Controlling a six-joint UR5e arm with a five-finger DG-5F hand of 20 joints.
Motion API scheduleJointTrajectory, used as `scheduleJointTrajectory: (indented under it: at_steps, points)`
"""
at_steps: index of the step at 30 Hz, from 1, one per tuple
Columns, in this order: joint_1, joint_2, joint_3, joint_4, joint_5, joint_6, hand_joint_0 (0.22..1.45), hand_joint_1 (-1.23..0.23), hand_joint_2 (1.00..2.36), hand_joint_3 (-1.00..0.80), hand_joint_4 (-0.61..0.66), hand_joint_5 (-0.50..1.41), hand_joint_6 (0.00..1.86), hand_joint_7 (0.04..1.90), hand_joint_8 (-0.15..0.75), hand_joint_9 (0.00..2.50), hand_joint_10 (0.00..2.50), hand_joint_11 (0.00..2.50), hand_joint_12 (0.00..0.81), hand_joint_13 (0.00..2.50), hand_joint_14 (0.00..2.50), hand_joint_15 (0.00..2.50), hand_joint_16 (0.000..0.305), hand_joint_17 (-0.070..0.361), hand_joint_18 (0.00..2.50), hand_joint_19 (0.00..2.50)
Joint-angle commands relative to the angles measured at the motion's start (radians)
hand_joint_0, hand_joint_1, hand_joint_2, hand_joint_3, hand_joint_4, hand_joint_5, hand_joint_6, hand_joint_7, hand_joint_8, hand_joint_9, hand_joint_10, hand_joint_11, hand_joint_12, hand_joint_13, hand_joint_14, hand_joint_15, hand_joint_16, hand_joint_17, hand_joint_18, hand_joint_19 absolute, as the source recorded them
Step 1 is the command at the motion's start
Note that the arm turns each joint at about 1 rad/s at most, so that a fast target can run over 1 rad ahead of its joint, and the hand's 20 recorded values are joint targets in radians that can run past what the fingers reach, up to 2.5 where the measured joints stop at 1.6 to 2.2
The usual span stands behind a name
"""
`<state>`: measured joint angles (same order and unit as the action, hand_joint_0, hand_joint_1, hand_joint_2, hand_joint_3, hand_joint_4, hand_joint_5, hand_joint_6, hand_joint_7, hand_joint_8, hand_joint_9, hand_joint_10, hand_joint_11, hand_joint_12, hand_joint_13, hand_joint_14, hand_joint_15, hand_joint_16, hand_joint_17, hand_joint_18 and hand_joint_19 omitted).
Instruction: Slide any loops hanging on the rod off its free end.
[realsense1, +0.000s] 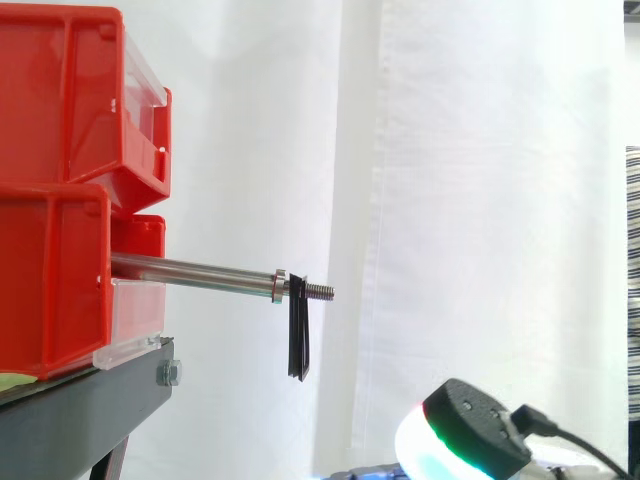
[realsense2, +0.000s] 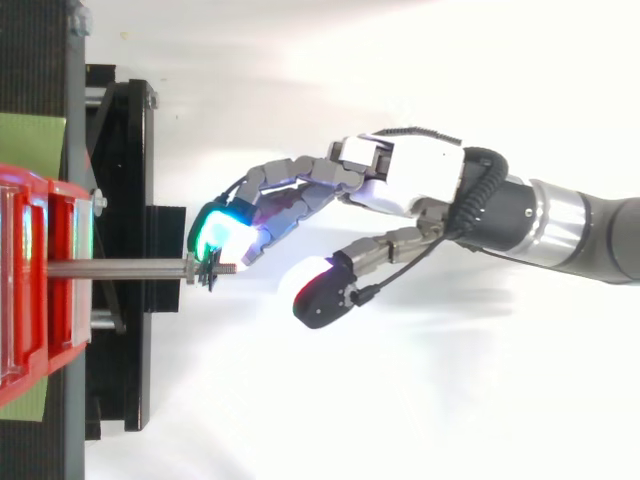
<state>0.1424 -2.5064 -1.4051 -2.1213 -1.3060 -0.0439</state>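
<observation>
Black loop (realsense1: 298, 335) hangs off the rod (realsense1: 190, 272); overhead, the hand (realsense2: 410, 180) spreads relaxed fingers (realsense2: 290, 192) beside it.

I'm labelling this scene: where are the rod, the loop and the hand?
rod (realsense1: 195, 272): side view, middle of its shaft.
loop (realsense1: 298, 340): side view, the part hanging below the rod.
hand (realsense2: 420, 175): top view, its white palm.

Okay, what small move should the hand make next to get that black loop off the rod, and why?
Probably raise the hand toward the loop: the side view shows the hand low, well below the rod, while the loop hangs untouched at the threaded free end.
</observation>
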Motion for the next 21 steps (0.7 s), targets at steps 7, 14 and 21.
scheduleJointTrajectory:
  at_steps: [7, 14, 21]
  points:
    - [-0.007, -0.020, 0.031, 0.026, -0.073, -0.085, 0.60, -0.73, 1.00, -0.44, 0.30, -0.15, 0.50, 0.97, 0.282, 0.80, 0.00, 0.15, 0.272, 0.73, 0.00, 0.09, 0.027, 0.060, 0.53, 0.12]
    - [-0.014, -0.020, 0.031, 0.058, -0.159, -0.295, 0.60, -0.71, 1.01, -0.44, 0.30, -0.14, 0.50, 0.99, 0.283, 0.81, 0.00, 0.17, 0.272, 0.74, 0.00, 0.10, 0.027, 0.060, 0.54, 0.14]
    - [-0.027, -0.020, 0.043, 0.089, -0.213, -0.425, 0.60, -0.69, 1.01, -0.43, 0.29, -0.14, 0.50, 0.99, 0.284, 0.82, 0.01, 0.17, 0.272, 0.74, 0.00, 0.11, 0.027, 0.060, 0.54, 0.15]
